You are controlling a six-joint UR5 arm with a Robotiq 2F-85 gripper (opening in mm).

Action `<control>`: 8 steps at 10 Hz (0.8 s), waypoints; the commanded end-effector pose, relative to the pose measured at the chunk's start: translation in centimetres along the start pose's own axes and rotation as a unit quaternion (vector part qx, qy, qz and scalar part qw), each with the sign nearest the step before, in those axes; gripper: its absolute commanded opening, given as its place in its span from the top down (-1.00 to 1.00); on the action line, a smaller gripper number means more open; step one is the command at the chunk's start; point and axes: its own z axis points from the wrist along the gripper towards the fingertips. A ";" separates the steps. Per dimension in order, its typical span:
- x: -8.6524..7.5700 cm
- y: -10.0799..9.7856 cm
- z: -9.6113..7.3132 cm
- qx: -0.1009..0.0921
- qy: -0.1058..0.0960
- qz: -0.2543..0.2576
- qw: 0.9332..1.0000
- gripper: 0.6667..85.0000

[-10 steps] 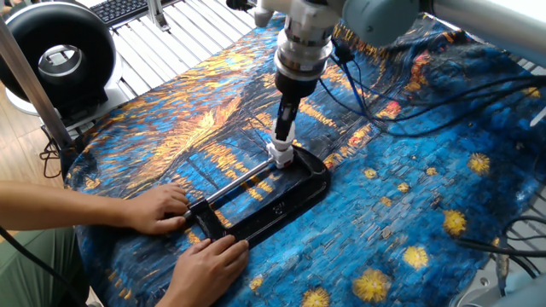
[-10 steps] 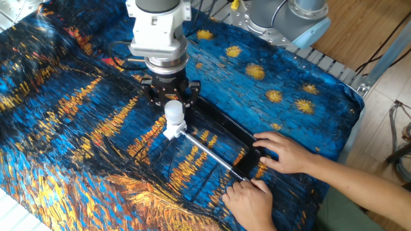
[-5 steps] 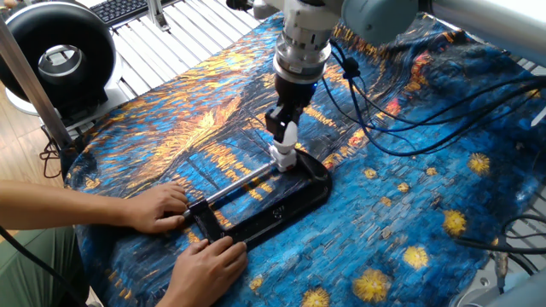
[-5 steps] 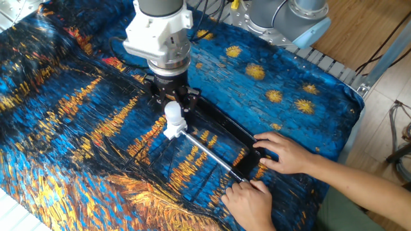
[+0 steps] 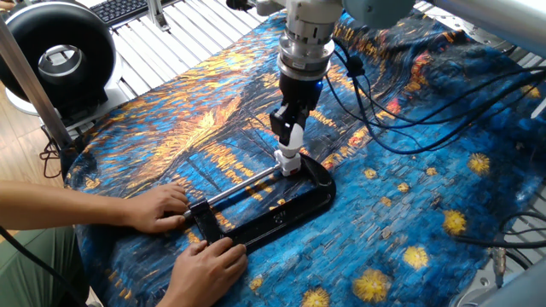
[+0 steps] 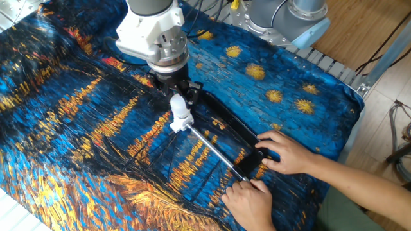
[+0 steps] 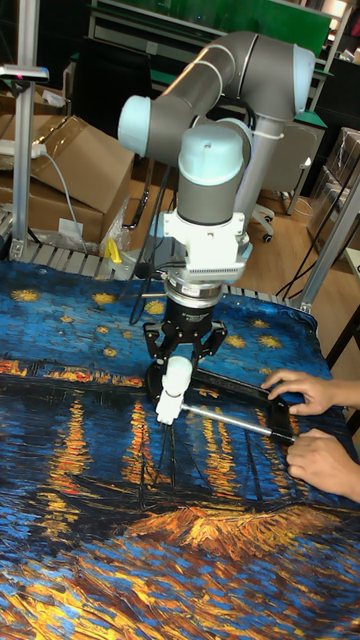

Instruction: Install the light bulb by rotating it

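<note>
The frosted white light bulb point(image 5: 293, 141) point(image 6: 178, 106) point(image 7: 177, 378) stands slightly tilted in a white socket block point(image 5: 289, 161) point(image 6: 182, 122) point(image 7: 167, 408). The block sits at the end of a black clamp point(image 5: 286, 211) point(image 6: 226, 123) that lies on the blue and orange painted cloth. My gripper point(image 5: 291, 133) point(image 6: 178, 99) point(image 7: 180, 366) comes down from above, its black fingers on either side of the bulb and shut on it. The top of the bulb shows between the fingers.
A person's two hands point(image 5: 160, 210) point(image 6: 284, 151) point(image 7: 300, 390) hold the clamp's far end and its metal rod point(image 6: 215, 153). Loose cables point(image 5: 384, 111) trail across the cloth behind the arm. A black round fan point(image 5: 55, 55) stands off the table's corner.
The gripper has turned about its axis on the bulb and shifted slightly sideways. Bulb, socket block and clamp end moved with it. The hands stay in place.
</note>
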 end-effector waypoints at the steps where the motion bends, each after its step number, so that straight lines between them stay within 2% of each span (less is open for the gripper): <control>1: 0.2 -0.1 -0.6 0.006 0.018 -0.046 0.999 -0.31; 2: 0.4 -0.3 -0.8 0.009 0.022 -0.061 0.998 -0.42; 4: -0.1 -0.6 -1.2 0.024 0.021 -0.078 0.996 -0.46; 5: 0.1 -1.3 -1.9 0.044 0.029 -0.116 0.992 -0.45; 6: 0.4 -2.1 -2.9 0.068 0.042 -0.172 0.982 -0.43; 7: 0.5 -2.3 -3.7 0.084 0.054 -0.223 0.970 -0.39; 8: 0.3 -1.0 -4.0 0.073 0.051 -0.256 0.963 -0.34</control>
